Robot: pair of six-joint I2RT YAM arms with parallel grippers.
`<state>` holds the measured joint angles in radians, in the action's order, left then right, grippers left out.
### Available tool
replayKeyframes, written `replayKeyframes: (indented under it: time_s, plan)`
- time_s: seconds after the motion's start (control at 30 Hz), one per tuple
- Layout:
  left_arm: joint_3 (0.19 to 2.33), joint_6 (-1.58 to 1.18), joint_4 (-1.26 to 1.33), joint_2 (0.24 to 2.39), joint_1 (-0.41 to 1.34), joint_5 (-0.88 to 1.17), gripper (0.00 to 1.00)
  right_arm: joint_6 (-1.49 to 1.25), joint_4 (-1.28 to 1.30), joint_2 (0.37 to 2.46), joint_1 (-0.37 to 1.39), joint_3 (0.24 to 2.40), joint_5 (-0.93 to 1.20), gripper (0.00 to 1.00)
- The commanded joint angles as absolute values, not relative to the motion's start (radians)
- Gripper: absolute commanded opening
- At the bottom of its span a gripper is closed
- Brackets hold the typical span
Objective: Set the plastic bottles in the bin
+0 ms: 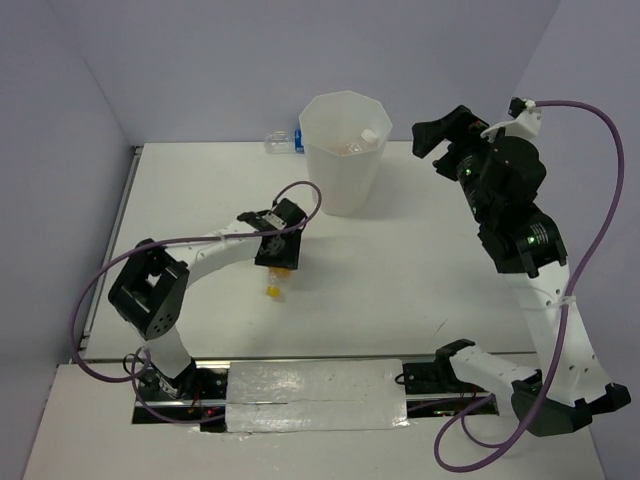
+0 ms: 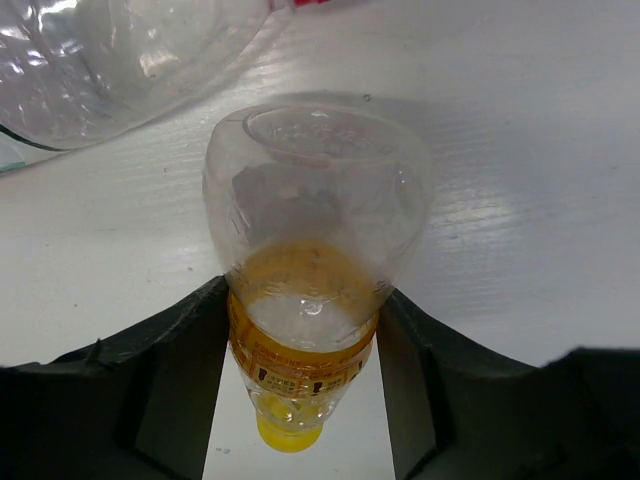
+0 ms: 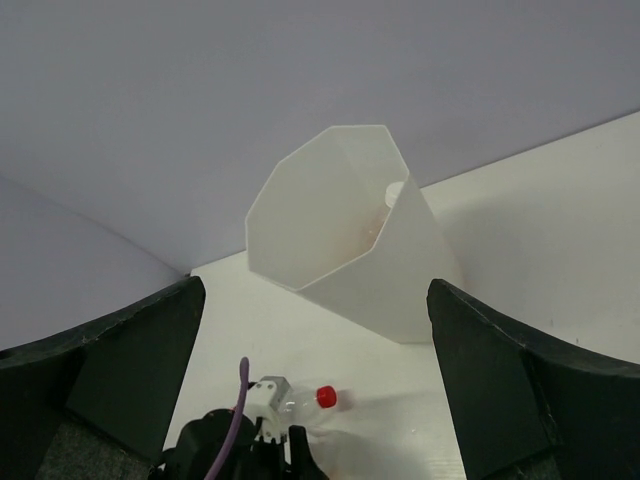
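Observation:
The clear bottle with the yellow cap (image 2: pixel 300 300) lies on the table with my left gripper (image 2: pixel 302 305) closed on its orange-labelled neck end; it also shows in the top view (image 1: pixel 273 290) below my left gripper (image 1: pixel 277 250). A clear bottle with a pale label (image 2: pixel 120 60) lies just beyond it, its red cap (image 3: pixel 325 397) visible beside my left arm. The white faceted bin (image 1: pixel 345 170) stands at the back centre with at least one bottle (image 1: pixel 366 136) inside. A blue-labelled bottle (image 1: pixel 283 140) lies behind the bin's left side. My right gripper (image 1: pixel 440 140) is open and empty, raised right of the bin (image 3: pixel 340 230).
Purple cables loop from both arms. A grey wall rises behind the table's far edge, close behind the bin. A strip of silver tape (image 1: pixel 315 395) lies between the arm bases at the near edge.

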<state>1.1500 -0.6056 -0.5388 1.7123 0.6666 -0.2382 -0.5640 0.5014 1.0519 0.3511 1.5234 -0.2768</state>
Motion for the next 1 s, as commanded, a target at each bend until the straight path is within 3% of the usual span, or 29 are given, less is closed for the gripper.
replayKeyframes:
  time_s: [0.0,0.23,0.5,0.8,0.97]
  plan:
    - [1.291,-0.575,-0.610,1.640,0.675,-0.229,0.54,-0.555,0.506,1.017,0.359,1.534,-0.301,1.00]
    - [1.680,-0.460,-0.709,1.497,0.675,-0.204,0.58,-0.555,0.517,0.944,0.357,1.510,-0.342,1.00]
    - [2.162,-0.313,-0.582,1.667,0.673,-0.261,0.62,-0.571,0.567,0.815,0.360,1.433,-0.360,1.00]
    - [2.243,-0.238,-0.198,1.824,0.666,-0.236,0.72,-0.638,0.699,0.664,0.357,1.335,-0.340,1.00]
    - [2.356,-0.250,-0.143,1.973,0.640,-0.232,0.74,-0.660,0.772,0.585,0.360,1.282,-0.391,1.00]
